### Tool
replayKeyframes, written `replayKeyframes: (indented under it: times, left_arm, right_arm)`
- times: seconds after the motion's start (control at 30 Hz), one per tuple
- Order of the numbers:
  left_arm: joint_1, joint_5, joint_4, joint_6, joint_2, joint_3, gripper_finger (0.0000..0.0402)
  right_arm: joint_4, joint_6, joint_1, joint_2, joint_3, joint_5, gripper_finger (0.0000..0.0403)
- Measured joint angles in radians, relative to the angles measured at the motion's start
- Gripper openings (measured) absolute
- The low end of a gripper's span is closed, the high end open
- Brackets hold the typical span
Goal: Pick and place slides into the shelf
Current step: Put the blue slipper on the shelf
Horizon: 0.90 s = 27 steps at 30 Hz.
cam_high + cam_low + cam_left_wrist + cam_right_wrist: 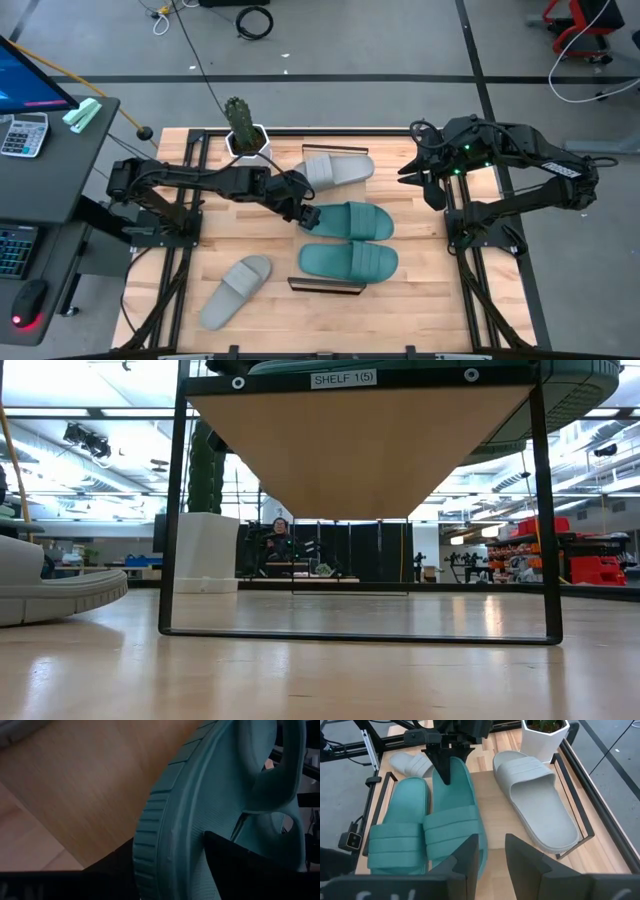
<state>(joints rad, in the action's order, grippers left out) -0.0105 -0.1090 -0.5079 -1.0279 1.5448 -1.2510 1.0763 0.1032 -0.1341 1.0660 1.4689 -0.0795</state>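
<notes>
The left gripper stands at the heel end of a teal slide that lies flat on the shelf; its fingers straddle the rim, clamping it. A second teal slide lies just beside it, one grey slide farther along the board, another grey slide on the tabletop, off the shelf. Recommended: widen fully, then lift clear without dragging the heel. The right gripper waits at the shelf's far side, jaws partly open, empty.
</notes>
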Motion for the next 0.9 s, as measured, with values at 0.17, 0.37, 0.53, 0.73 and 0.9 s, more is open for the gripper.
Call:
replayKeyframes:
  times: [0.17,0.37,0.53,0.73,0.9]
  left_arm:
    - [0.001,-0.053,0.009,0.019,0.0,0.0,0.0205]
    - [0.001,-0.059,-0.002,0.014,0.0,0.0,0.0222]
    - [0.002,-0.05,-0.047,0.013,0.0,0.0,0.0222]
    - [0.009,-0.056,-0.069,0.019,-0.014,-0.001,0.0216]
    - [0.03,-0.055,-0.068,0.047,-0.057,-0.001,0.0219]
  right_arm:
    - [0.0,-0.001,0.0,0.0,0.0,0.0,0.0103]
    - [0.0,-0.002,0.0,0.0,0.0,0.0,0.0103]
    - [0.0,-0.002,0.0,0.0,0.0,0.0,0.0103]
    - [0.0,-0.002,0.0,0.0,0.0,0.0,0.0103]
    - [0.0,-0.002,0.0,0.0,0.0,0.0,0.0103]
